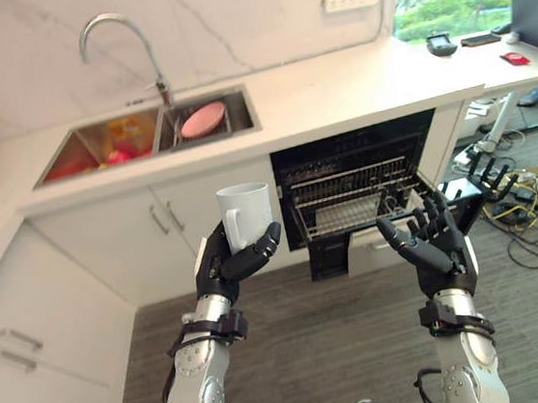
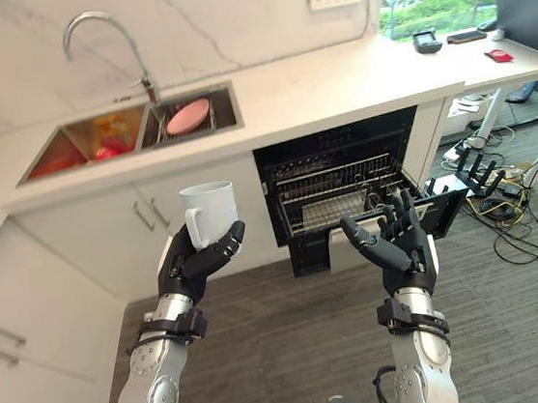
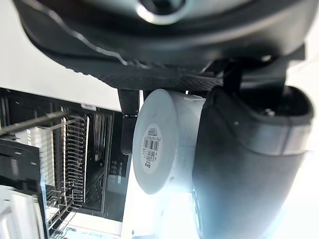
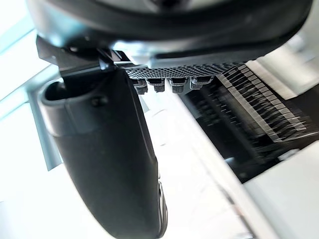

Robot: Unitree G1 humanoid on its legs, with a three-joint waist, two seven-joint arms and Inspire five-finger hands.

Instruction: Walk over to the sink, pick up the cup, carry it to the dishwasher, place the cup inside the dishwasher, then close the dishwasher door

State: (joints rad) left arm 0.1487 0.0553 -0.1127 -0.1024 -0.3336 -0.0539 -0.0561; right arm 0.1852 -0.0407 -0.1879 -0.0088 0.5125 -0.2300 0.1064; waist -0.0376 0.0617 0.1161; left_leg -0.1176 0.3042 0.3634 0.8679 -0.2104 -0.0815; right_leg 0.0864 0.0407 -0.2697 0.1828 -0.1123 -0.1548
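A white cup (image 1: 246, 214) stands upright in my left hand (image 1: 223, 262), whose fingers and thumb curl round its lower part, in front of the white cabinets. In the left wrist view the cup's base (image 3: 159, 149) carries a barcode sticker. My right hand (image 1: 431, 241) is raised with its fingers straight and holds nothing. It hangs in front of the open dishwasher (image 1: 355, 187), whose wire rack (image 1: 348, 214) is pulled out and whose door (image 1: 462, 189) is down. The sink (image 1: 149, 132) lies in the counter behind, to the left of the dishwasher.
The sink holds a pink plate (image 1: 203, 119) and red and orange items (image 1: 112, 146), under a curved tap (image 1: 120, 43). A white counter (image 1: 352, 80) runs right to a desk with small devices. Cables (image 1: 529, 220) lie on the floor at right. White drawers (image 1: 33, 345) stand at left.
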